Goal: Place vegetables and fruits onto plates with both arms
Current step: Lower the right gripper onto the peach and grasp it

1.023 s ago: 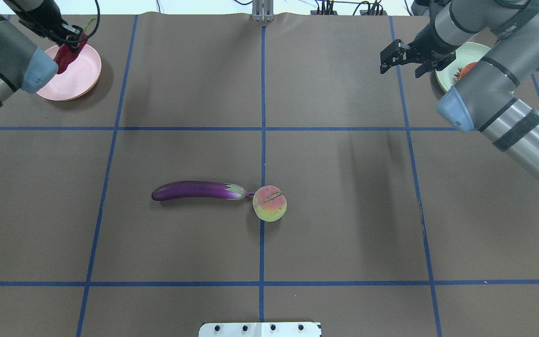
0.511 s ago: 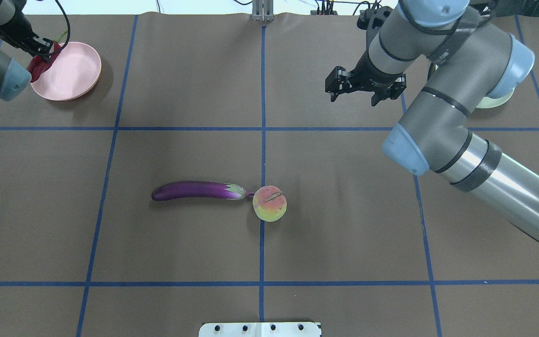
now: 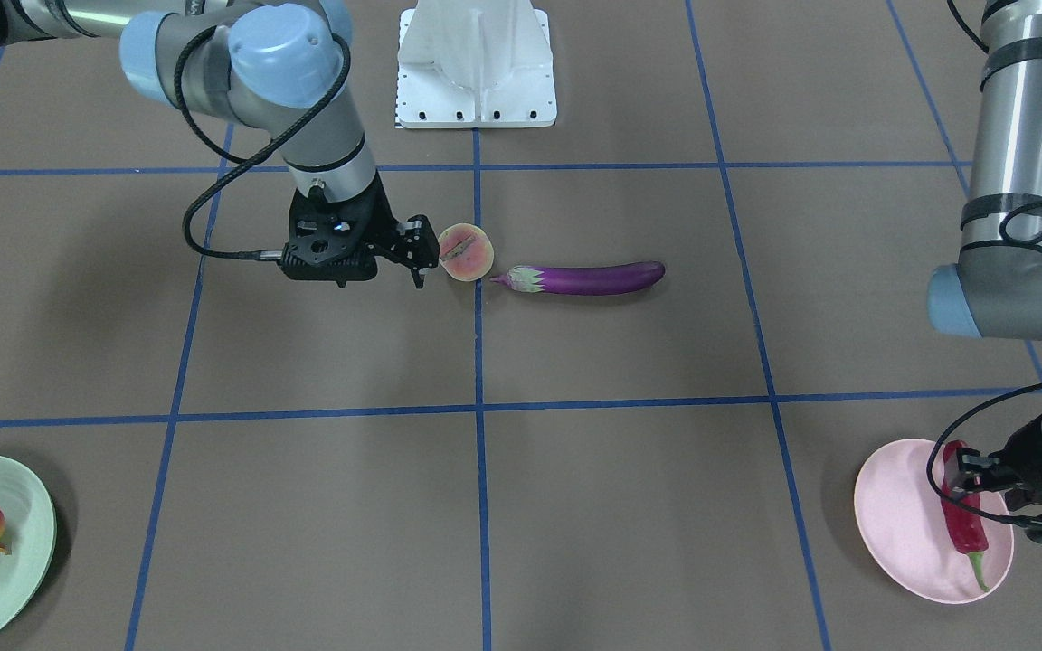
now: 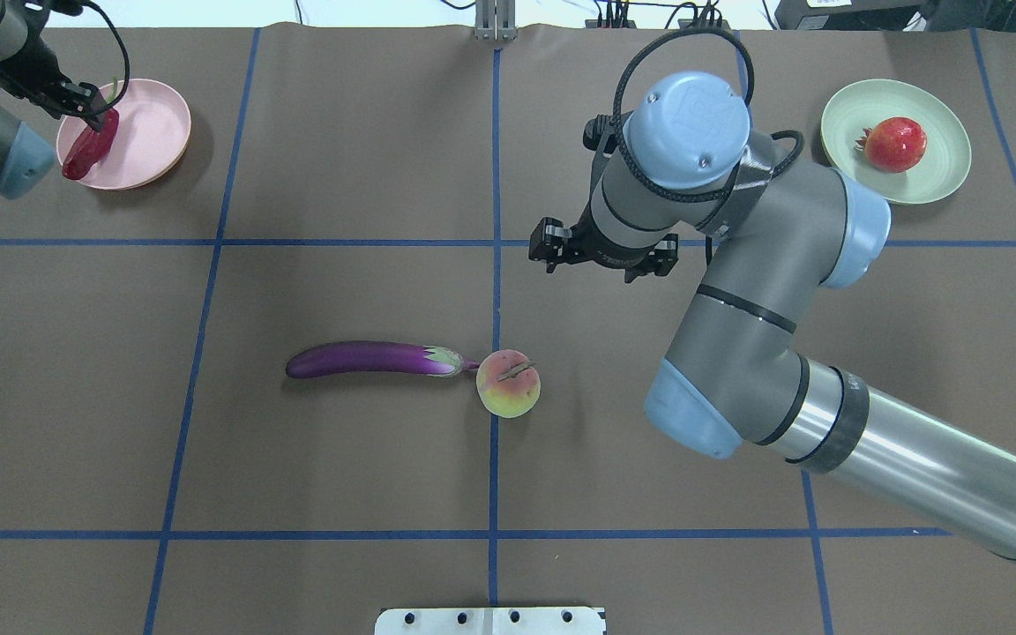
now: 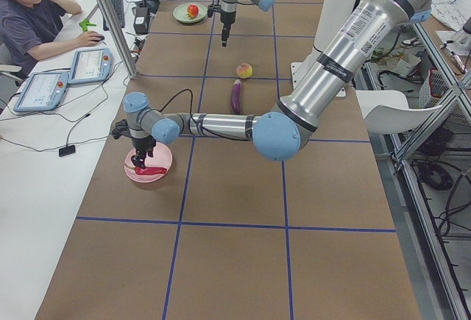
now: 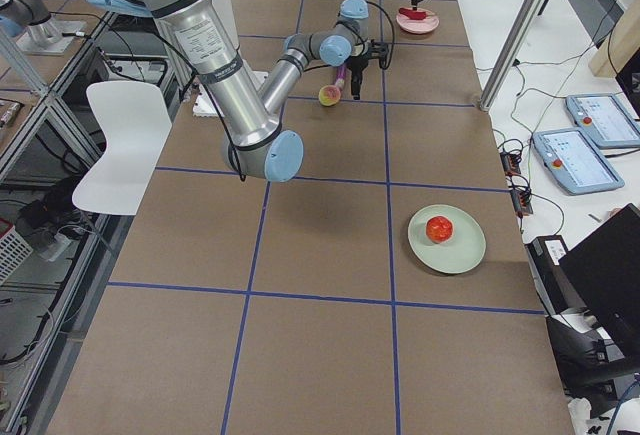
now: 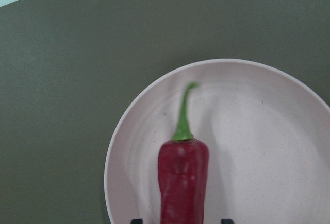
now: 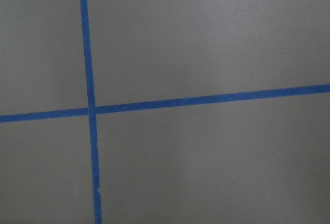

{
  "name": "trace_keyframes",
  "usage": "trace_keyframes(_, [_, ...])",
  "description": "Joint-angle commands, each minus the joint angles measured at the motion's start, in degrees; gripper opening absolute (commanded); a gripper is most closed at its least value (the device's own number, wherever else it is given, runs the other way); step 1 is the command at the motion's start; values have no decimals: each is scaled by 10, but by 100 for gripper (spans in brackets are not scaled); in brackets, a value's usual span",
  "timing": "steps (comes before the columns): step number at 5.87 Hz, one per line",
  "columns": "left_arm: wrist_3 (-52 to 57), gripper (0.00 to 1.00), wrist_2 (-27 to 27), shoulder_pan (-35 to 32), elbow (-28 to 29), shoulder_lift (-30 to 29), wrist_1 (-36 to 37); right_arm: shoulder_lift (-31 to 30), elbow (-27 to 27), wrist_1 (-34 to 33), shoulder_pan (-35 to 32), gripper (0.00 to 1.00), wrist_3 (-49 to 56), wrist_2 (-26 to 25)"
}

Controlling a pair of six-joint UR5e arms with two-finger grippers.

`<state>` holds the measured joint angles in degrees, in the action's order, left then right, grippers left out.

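Note:
The purple eggplant (image 4: 367,359) and the peach (image 4: 508,384) lie touching at the table's middle, also shown in the front view as eggplant (image 3: 593,278) and peach (image 3: 466,254). My right gripper (image 4: 602,257) is open and empty, above the table just beyond the peach. The pomegranate (image 4: 896,144) sits on the green plate (image 4: 940,181) at the far right. The red chili (image 4: 85,152) lies on the pink plate (image 4: 151,132) at the far left. My left gripper (image 4: 93,101) hovers over it. In the left wrist view its tips stand apart from the chili (image 7: 183,177).
The white pedestal base (image 3: 476,63) stands at the robot's edge of the table. Blue tape lines (image 8: 90,108) grid the brown mat. An operator (image 5: 29,11) with tablets sits beside the table's far side, near a metal post (image 5: 110,18).
My right arm swung from the green plate toward the table's middle, uncovering the pomegranate on it. My left gripper lowered the chili onto the pink plate and its fingers now stand off it.

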<state>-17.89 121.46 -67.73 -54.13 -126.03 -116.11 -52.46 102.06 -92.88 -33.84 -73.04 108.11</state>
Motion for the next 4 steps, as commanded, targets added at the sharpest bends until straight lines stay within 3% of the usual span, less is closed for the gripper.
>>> trace_keyframes(1, [-27,100,61,-6,-22,-4,2,-5,39,-23,73,100,-54,-60])
trace_keyframes(2, [-28,100,78,-8,-29,-3,3,-5,42,-23,112,100,-84,-95])
trace_keyframes(4, [-28,100,79,-9,-39,2,0,5,19,-32,146,99,-90,-117])
